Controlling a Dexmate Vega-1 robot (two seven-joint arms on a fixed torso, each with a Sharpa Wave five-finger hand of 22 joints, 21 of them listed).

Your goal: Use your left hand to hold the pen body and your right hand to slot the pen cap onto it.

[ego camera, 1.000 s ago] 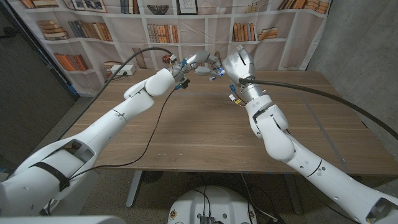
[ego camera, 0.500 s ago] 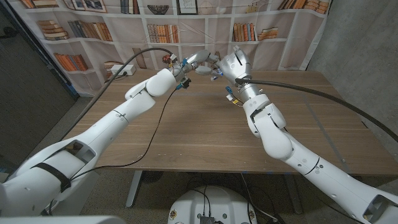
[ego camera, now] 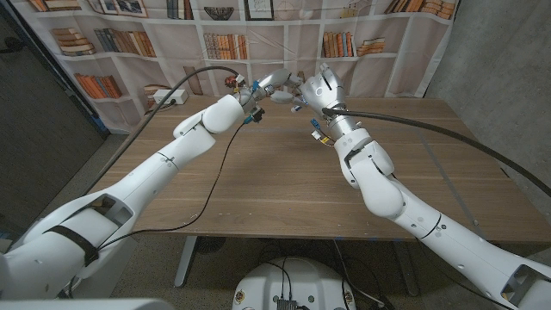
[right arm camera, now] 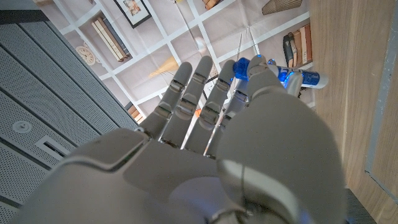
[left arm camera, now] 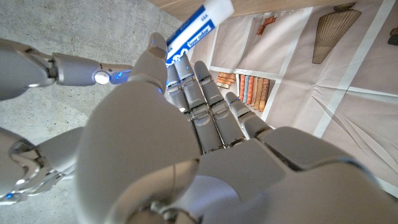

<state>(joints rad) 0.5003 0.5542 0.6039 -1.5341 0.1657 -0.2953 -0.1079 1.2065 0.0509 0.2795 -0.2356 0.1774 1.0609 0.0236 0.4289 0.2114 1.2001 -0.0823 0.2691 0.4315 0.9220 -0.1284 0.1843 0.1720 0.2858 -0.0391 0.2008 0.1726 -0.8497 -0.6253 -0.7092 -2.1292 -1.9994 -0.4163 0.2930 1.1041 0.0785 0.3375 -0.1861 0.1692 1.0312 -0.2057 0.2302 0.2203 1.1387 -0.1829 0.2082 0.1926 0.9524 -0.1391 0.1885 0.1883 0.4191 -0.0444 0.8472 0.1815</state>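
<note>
Printed bookshelves on a wrinkled cloth backdrop [ego camera: 215, 39] hang behind a bare wood-grain table [ego camera: 275, 181]. From the head camera, both glossy white arms reach to the far edge, where the left hand [ego camera: 267, 86] and right hand [ego camera: 317, 89] nearly meet above the tabletop; what sits between their fingertips is too small and cluttered there to make out. A black cable [ego camera: 430, 127] trails off the right forearm. Along the left wrist, the rounded grey-white thumb and palm side of the left hand [left arm camera: 186, 143] block most of the picture, and past its fingertips the pen body [left arm camera: 198, 25], a smooth white tube with a blue band and blue lettering, sticks out; the hand grips it, though the lower part of the tube is hidden behind the fingers and its far end is cut off at the frame edge. Another segmented metallic finger with a blue light lies off to the side. Along the right wrist, the right hand [right arm camera: 224, 130] has its long fingers stretched forward and its thumb tip pressed against a small blue piece, apparently the pen cap [right arm camera: 242, 67]; just beyond the thumb lies the white-and-blue pen, partly hidden.
</note>
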